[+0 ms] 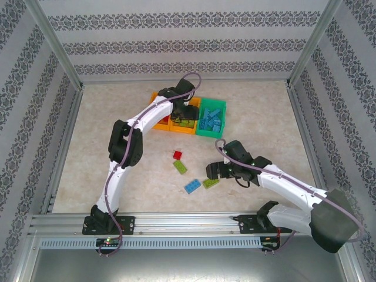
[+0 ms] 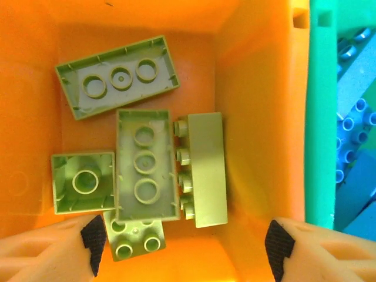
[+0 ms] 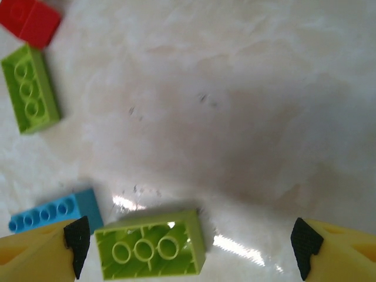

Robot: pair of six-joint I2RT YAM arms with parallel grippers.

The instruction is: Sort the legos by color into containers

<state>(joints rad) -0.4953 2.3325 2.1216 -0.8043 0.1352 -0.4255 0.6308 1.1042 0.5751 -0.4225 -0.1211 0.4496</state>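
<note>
I count three bins: two orange bins (image 1: 176, 129), one green bin (image 1: 212, 104). Five lime bricks (image 2: 146, 164) in one orange bin. Loose on the table (image 1: 117, 117), four: two loose lime bricks (image 1: 181, 167), one red brick (image 1: 177, 155), one blue brick (image 1: 191, 187).

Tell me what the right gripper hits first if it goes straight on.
Probably the upturned lime green brick between the open fingers of the right gripper, off-centre toward one finger; beside it, bare table. Depth is unclear.
</note>
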